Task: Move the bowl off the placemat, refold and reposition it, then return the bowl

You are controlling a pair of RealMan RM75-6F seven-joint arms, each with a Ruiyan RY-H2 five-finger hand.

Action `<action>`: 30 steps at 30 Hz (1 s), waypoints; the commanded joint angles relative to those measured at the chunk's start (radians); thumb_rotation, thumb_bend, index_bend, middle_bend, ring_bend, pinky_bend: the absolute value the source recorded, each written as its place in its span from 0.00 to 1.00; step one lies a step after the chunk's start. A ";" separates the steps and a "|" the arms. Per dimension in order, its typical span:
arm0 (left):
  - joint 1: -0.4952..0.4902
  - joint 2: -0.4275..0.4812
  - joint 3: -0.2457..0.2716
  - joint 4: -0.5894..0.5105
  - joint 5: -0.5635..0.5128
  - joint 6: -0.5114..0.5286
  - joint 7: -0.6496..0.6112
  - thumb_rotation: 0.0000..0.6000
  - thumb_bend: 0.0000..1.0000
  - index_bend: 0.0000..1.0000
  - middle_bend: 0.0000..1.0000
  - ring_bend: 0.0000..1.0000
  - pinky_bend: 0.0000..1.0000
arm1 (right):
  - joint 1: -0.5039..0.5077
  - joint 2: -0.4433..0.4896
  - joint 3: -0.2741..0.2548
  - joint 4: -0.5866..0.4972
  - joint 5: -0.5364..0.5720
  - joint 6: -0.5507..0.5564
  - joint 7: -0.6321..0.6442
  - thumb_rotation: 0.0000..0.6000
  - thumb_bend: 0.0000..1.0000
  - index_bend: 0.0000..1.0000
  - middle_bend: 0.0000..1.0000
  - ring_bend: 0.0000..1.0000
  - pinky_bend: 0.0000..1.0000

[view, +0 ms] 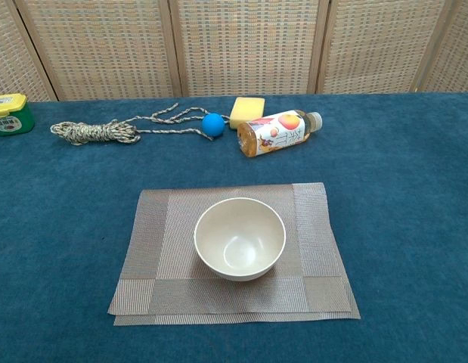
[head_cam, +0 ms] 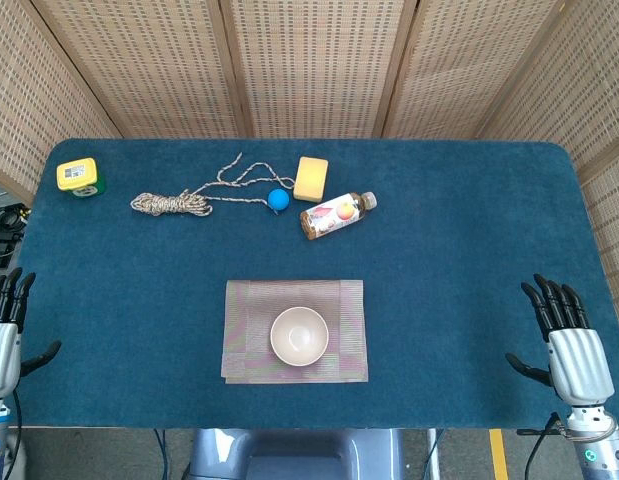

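Note:
A cream bowl (head_cam: 299, 335) (view: 240, 238) stands upright and empty in the middle of a folded grey-brown woven placemat (head_cam: 248, 332) (view: 158, 249) near the table's front edge. The mat's layers sit slightly askew at the front corners. My left hand (head_cam: 5, 330) hovers at the table's front left edge, fingers straight and apart, holding nothing. My right hand (head_cam: 567, 335) is at the front right edge, likewise spread and empty. Both hands are far from the bowl and show only in the head view.
At the back of the blue table (head_cam: 469, 250) lie a coiled rope (head_cam: 171, 203) with a blue ball (head_cam: 278, 200), a yellow sponge (head_cam: 311, 178), a drink bottle (head_cam: 335, 214) on its side, and a green tub with a yellow lid. Woven screens stand behind.

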 commanded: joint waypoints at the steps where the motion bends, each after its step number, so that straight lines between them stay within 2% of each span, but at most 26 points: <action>1: 0.001 0.000 0.001 0.000 0.001 0.001 0.002 1.00 0.00 0.00 0.00 0.00 0.00 | 0.000 0.001 0.000 0.000 0.002 -0.001 0.000 1.00 0.13 0.00 0.00 0.00 0.00; 30: -0.018 -0.007 0.010 0.005 0.021 -0.025 0.012 1.00 0.00 0.00 0.00 0.00 0.00 | -0.005 0.016 0.006 -0.004 0.014 0.004 0.027 1.00 0.13 0.00 0.00 0.00 0.00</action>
